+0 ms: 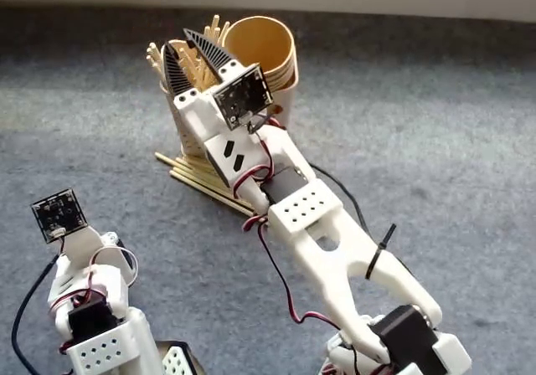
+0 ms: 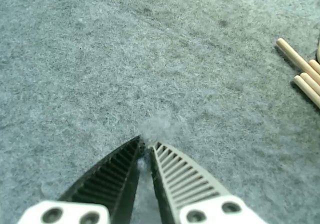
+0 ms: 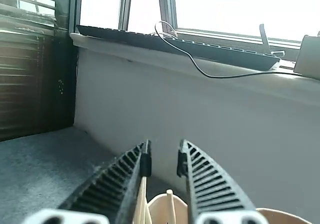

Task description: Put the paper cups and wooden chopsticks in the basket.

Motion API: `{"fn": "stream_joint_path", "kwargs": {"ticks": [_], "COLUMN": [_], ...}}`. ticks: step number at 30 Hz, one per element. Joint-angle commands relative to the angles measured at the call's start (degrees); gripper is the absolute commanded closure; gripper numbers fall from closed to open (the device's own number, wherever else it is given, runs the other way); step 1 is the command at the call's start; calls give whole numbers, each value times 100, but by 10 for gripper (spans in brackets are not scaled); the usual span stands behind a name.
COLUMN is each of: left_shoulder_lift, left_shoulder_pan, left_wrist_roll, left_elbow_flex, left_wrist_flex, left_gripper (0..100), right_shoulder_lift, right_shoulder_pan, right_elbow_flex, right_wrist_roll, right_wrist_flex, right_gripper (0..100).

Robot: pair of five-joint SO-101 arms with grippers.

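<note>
Several wooden chopsticks (image 1: 205, 182) lie on the surface (image 1: 435, 141) against the basket (image 1: 186, 136), below the right arm. The right tool (image 3: 164, 149), jaws apart, hangs over more sticks standing in the basket beside the paper cups (image 1: 261, 53). The left tool (image 2: 148, 146), closed on nothing, is low over the surface, well apart from them.

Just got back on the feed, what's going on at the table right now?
The right gripper is open and sits over a bundle of wooden chopsticks standing upright in the basket, with the stacked paper cups right beside them. Several loose chopsticks lie on the carpet at the basket's foot. The left gripper is shut on nothing, low over bare carpet off to the side of those loose sticks.
</note>
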State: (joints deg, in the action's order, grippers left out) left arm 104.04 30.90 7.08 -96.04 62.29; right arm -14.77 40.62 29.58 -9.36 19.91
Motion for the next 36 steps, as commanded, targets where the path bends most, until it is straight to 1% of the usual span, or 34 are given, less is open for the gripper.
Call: {"fn": "stream_joint_path", "kwargs": {"ticks": [1,7,14,20,23,36], "left_shoulder_lift": [48,48,48,48,48,48], "left_shoulder_pan": [101,101,101,101,101,101], "left_wrist_roll": [-62,-62,-62,-62,-62,-62], "left_elbow_flex": [-110,-110,-110,-110,-110,-110], "left_wrist_flex": [9,9,0,-18,-18,-9], "left_gripper": [994,994,994,993,993,993], "right_shoulder_lift": [-453,-760,-1420,-2132,-2352,-2545], "right_shoulder_pan": [-110,-75,-66,268,295,198], "right_elbow_flex": [-22,-4,-75,-40,-31,57], "right_wrist_roll": [53,44,44,26,18,9], "right_wrist_flex": [-92,-198,-2114,-3187,-3829,-7152], "right_gripper": [923,949,949,949,949,949]}}
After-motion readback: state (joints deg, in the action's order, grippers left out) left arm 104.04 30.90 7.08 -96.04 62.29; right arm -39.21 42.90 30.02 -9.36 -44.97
